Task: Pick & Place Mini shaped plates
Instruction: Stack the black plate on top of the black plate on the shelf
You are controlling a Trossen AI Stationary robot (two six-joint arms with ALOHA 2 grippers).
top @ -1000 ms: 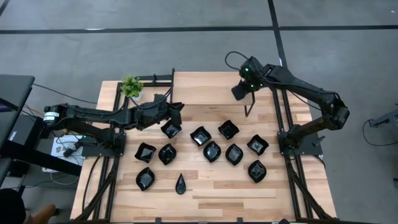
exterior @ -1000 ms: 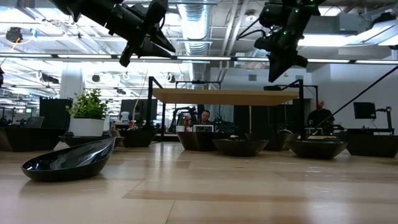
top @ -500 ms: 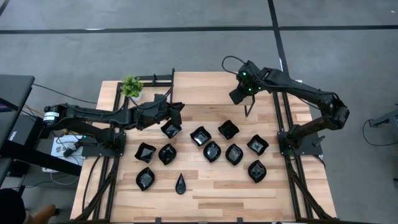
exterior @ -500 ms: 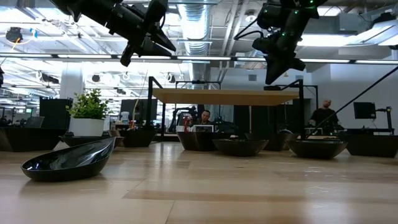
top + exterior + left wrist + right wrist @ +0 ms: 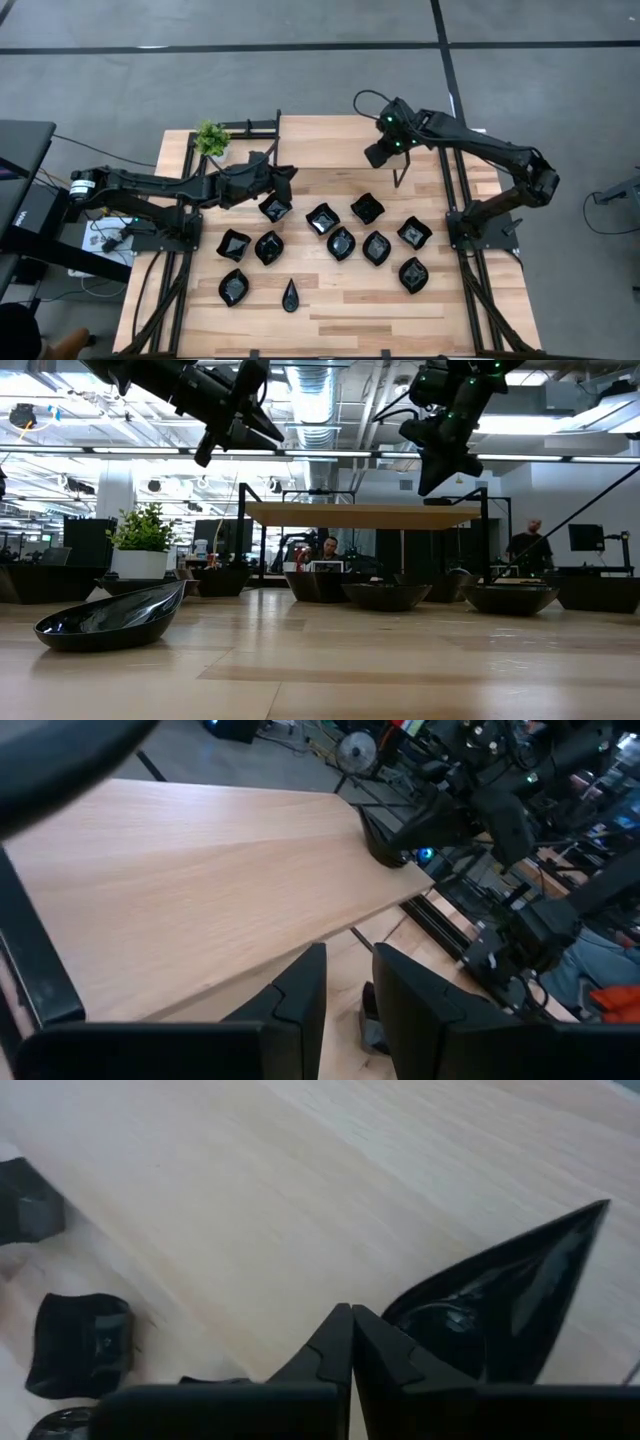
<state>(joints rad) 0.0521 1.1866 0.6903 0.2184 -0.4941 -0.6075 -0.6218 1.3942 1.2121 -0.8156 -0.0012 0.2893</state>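
The mini shaped plates (image 5: 341, 243) are small, glossy black dishes with raised rims, some wavy-edged squares and some leaf-like ovals; eleven lie in loose rows across the middle and near half of the pale plank table (image 5: 330, 140), each apart from its neighbours; a slim teardrop dish (image 5: 290, 295) sits nearest the front edge. From the low view a shallow leaf dish (image 5: 110, 618) shows its thin, curled rim and mirror-like sheen.

The right gripper (image 5: 351, 1312) hangs above the far right part of the table, its fingers pressed together; a teardrop plate (image 5: 500, 1310), black and shiny with a sharp pointed tip, lies right against those fingers and seems to be pinched by its rim, though the contact itself is hidden; from above it shows only as a thin dark sliver under the gripper.

The left gripper (image 5: 288, 176) hovers over the far left part, just beyond the nearest wavy-edged plate (image 5: 275, 208); its matte dark fingers stand narrowly apart with bare wood and part of a black plate showing between their tips. A small green potted plant (image 5: 211, 138) stands at the far left corner.
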